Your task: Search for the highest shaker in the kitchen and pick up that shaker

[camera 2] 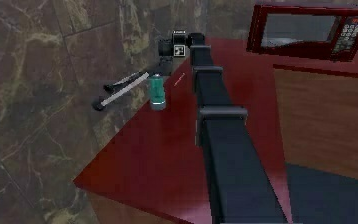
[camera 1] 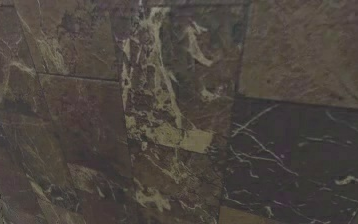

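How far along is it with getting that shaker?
Looks done: the search, since the arm stretches across the red counter to a small teal cylinder, likely the shaker. In hand: the grab, with the fingers near that cylinder; I cannot tell whether they hold anything. Left: lifting it clear of the counter.

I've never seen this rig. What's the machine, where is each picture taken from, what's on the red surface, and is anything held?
A wheeled robot with one extending arm. The forward view looks ahead at dark marble tiles. The arm side view looks out sideways: the dark bar is the arm, ending in the gripper. On the red counter stands a small teal container, perhaps a shaker; a red microwave shows at upper right. Whether the gripper holds anything cannot be told.
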